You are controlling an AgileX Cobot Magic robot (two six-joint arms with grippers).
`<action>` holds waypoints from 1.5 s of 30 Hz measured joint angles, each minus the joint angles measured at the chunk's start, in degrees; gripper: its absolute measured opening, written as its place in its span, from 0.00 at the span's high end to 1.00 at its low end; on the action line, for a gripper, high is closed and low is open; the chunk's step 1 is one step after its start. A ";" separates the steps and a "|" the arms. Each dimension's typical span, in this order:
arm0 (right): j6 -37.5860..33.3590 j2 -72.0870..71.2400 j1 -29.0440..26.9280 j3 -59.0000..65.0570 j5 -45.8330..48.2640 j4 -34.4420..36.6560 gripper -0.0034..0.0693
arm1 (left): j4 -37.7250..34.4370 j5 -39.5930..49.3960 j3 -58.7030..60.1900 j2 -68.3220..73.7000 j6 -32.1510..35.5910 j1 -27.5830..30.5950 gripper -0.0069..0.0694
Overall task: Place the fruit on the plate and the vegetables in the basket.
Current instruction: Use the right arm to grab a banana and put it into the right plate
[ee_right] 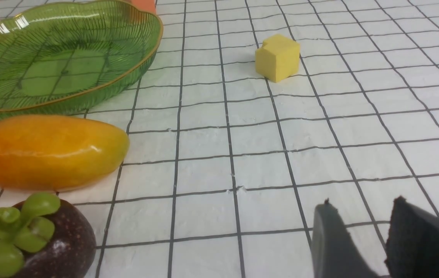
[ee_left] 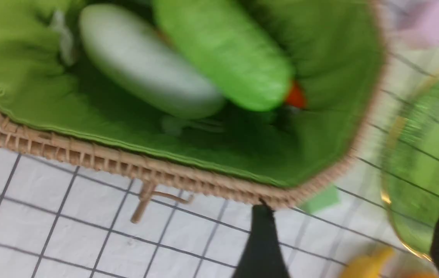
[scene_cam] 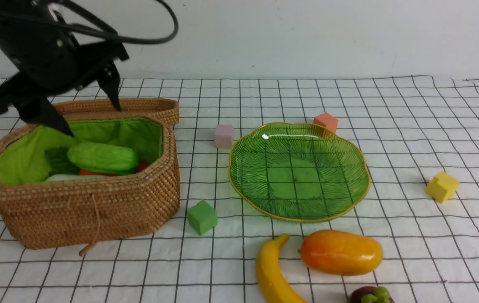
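The wicker basket (scene_cam: 96,202) stands at the left and holds the vegetables: the green gourd (scene_cam: 102,158) on top, the carrot (scene_cam: 92,172) and the white radish (scene_cam: 71,178) under it. Above its back rim hangs my left gripper (scene_cam: 92,118), open and empty. The green plate (scene_cam: 298,172) in the middle has nothing on it. In front of it lie the fruit: banana (scene_cam: 271,269), mango (scene_cam: 340,251) and mangosteen (scene_cam: 370,295). My right gripper (ee_right: 366,224) shows only in its wrist view, low over the cloth to the right of the mangosteen (ee_right: 38,239), open and empty.
The basket's lid (scene_cam: 138,109) lies behind the basket. Foam cubes sit on the checked cloth: green (scene_cam: 201,216) beside the basket, pink (scene_cam: 224,136) and orange (scene_cam: 326,122) behind the plate, yellow (scene_cam: 442,186) to its right.
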 joint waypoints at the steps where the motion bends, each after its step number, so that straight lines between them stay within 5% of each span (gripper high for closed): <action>1: 0.00 0.00 0.00 0.00 0.00 0.00 0.62 | -0.61 0.05 0.00 -2.27 1.67 0.00 0.28; 9: 0.00 0.00 0.00 0.00 0.00 0.00 0.62 | -1.60 0.31 5.38 -26.67 5.96 0.00 0.68; 11: 0.00 0.00 0.00 0.00 0.00 0.00 0.62 | -1.16 0.31 14.12 -37.80 6.03 0.00 0.82; 15: 0.00 0.00 0.00 0.00 0.00 0.00 0.62 | -0.52 0.35 28.84 -51.93 4.95 0.00 0.93; 23: 0.00 0.00 0.00 0.00 0.00 0.00 0.62 | -2.46 0.30 56.94 -75.43 1.38 0.00 0.93; 34: 0.00 0.00 0.00 0.00 0.00 0.00 0.62 | -2.69 -2.80 60.15 -78.11 4.73 0.00 0.93; 45: 0.00 0.00 0.00 0.00 0.00 0.00 0.62 | 9.91 -16.52 64.87 -81.27 6.55 0.00 0.93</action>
